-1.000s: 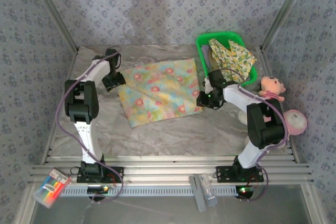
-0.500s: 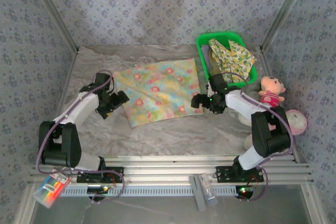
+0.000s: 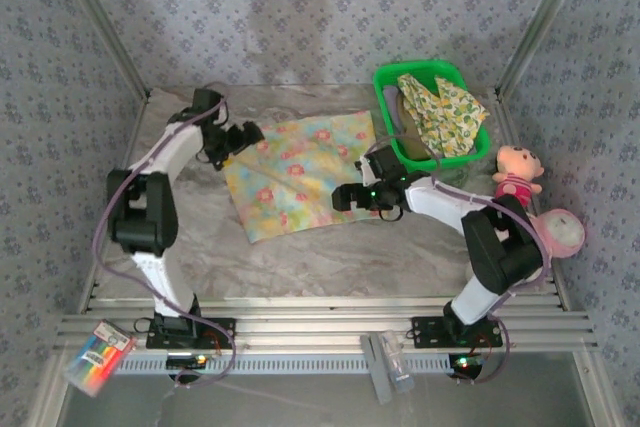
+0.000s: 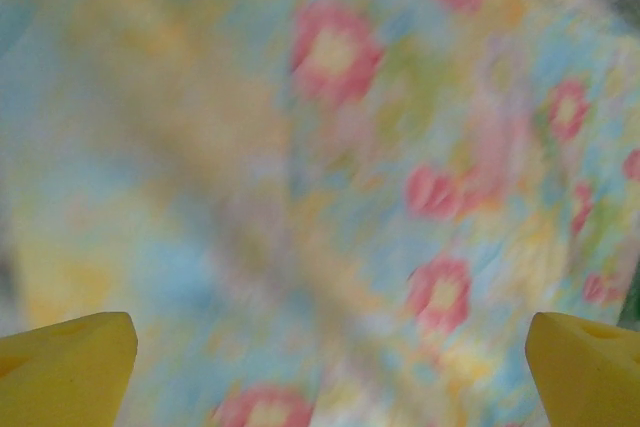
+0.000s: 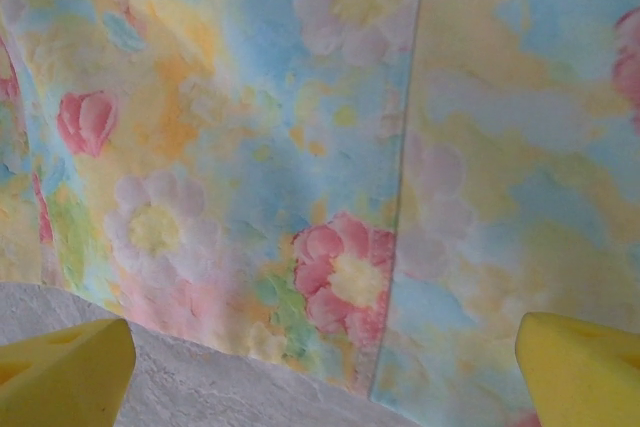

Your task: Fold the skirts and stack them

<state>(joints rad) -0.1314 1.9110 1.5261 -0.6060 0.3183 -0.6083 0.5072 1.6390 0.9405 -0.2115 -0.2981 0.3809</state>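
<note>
1. Floral skirt (image 3: pixel 300 172): it is laid flat near the middle of the table (image 3: pixel 330 257), with its right edge close to the green basket (image 3: pixel 415 69). In the right wrist view, the floral skirt (image 5: pixel 250 147) is crossed by a straight seam or edge line, and a strip of grey table (image 5: pixel 180 387) is exposed below the cloth. In the left wrist view, the floral skirt (image 4: pixel 380 177) is blurred, so no detail of its folds can be determined.

2. Fruit-print skirt (image 3: pixel 445 107): it is bunched inside the green basket, and part of it is draped over the rim.

3. Left gripper (image 3: pixel 247 136): it is positioned over the far left corner of the floral skirt. In the left wrist view, the left gripper (image 4: pixel 325 372) is seen with its yellow fingertips (image 4: pixel 65 367) spread wide apart and nothing held between them. Contact with the cloth cannot be determined.

4. Right gripper (image 3: pixel 343 197): it is positioned over the near right part of the floral skirt. In the right wrist view, the right gripper (image 5: pixel 320 372) is likewise spread wide, with its fingertips (image 5: pixel 60 372) empty.

5. Two plush toys (image 3: pixel 515 172) are located at the right edge of the table, apart from both skirts.
</note>
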